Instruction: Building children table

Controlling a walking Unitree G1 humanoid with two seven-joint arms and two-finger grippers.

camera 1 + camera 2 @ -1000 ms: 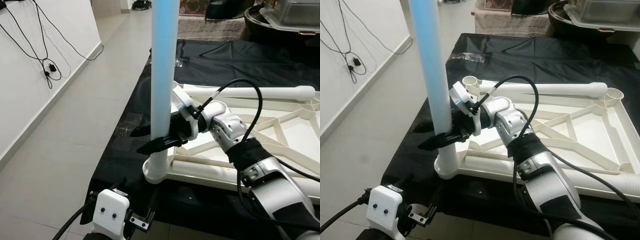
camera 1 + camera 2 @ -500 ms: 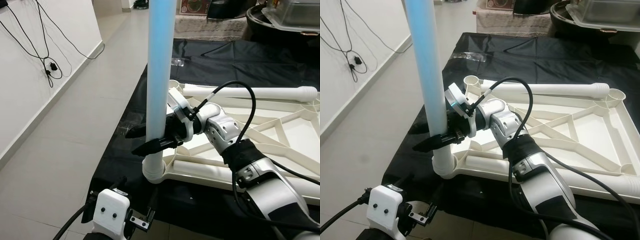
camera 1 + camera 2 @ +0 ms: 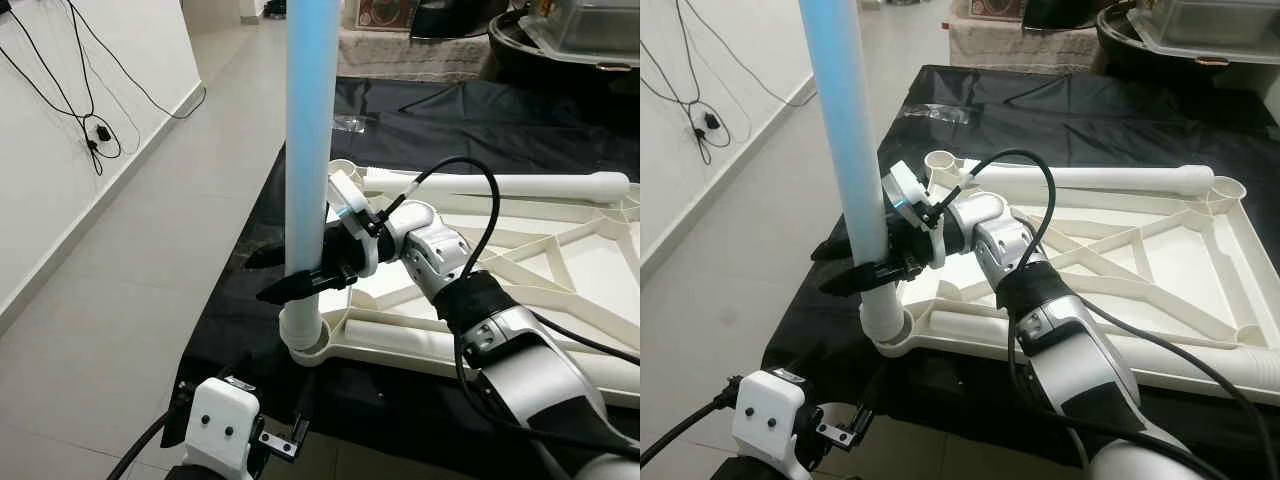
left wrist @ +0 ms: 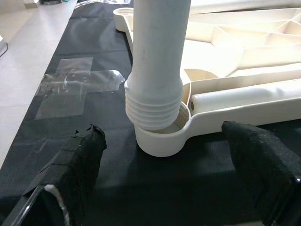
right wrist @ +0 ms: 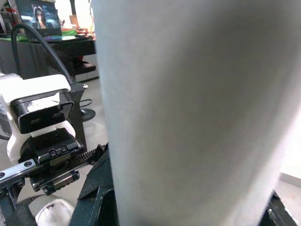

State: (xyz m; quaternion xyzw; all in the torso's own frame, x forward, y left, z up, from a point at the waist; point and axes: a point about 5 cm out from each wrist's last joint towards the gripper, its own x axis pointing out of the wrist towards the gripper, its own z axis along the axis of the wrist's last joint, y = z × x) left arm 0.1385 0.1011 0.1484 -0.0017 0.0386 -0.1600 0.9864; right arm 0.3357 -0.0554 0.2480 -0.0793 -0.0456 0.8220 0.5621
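Observation:
The white children's table top lies upside down on a black cloth. A pale leg tube stands upright, with its threaded end resting in the near left corner socket; several threads show above the rim. My right gripper is shut on the leg just above the socket, reaching in from the right. My left gripper hangs low in front of the socket, open, with a black finger on each side and nothing between them.
A second leg lies along the far rail and another along the near rail. Clear plastic film lies on the cloth. Tiled floor and a white wall with cables are to the left; dark furniture stands behind.
My right gripper and the leg it holds have shifted a little to the left over the corner socket. The left gripper has stayed where it was.

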